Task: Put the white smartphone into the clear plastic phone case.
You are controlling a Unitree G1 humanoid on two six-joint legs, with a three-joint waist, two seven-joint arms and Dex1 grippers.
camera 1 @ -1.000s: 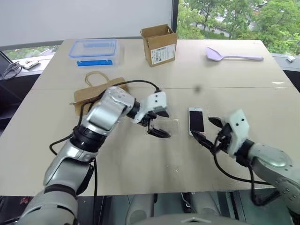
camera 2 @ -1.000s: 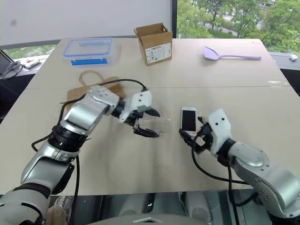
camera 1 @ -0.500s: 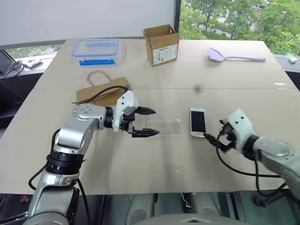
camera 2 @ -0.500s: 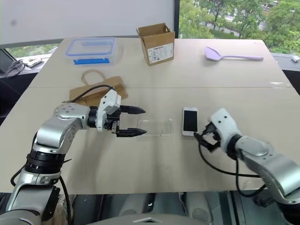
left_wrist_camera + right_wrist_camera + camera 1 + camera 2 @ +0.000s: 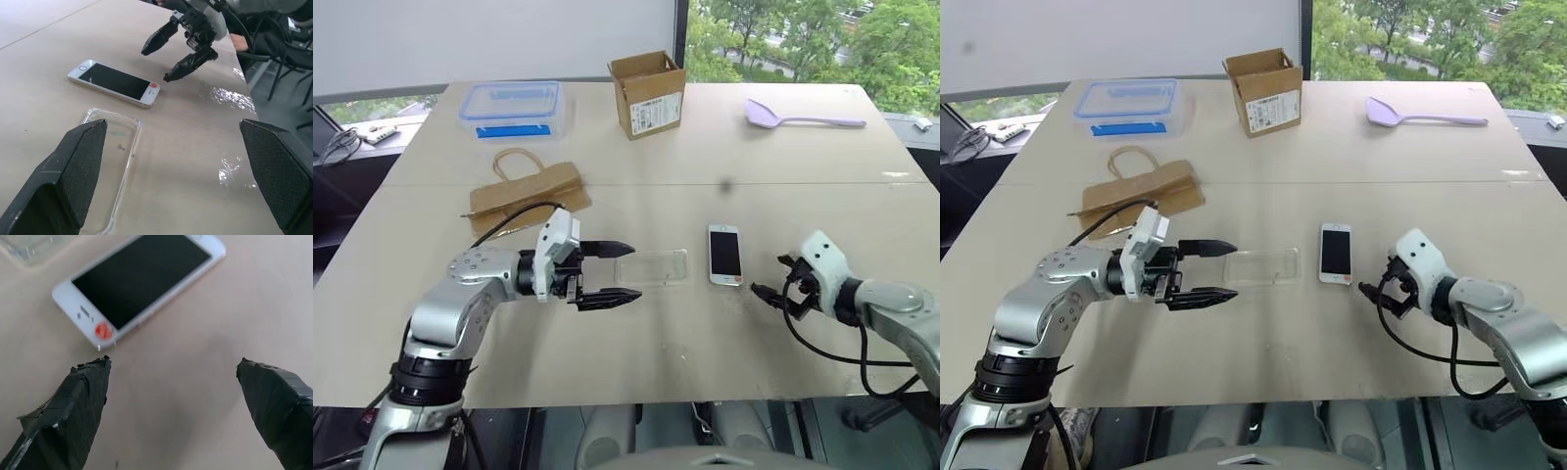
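I am seeing the left hand (image 5: 615,271) hovering wide open and holding nothing, its fingertips just beside the left end of the clear plastic phone case (image 5: 652,266). The case is lying flat on the tabletop (image 5: 636,343), transparent with rounded corners. Just right of it, apart from it, the white smartphone (image 5: 724,255) is lying screen-up, black-screened and white-bezelled. The right hand (image 5: 770,280) is hanging near the phone's right side, fully spread and empty.

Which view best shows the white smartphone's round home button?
Left wrist view: the white smartphone lies close, its button in plain view. Right wrist view shows it larger, but cuts off the button end. Eye views show it distant.
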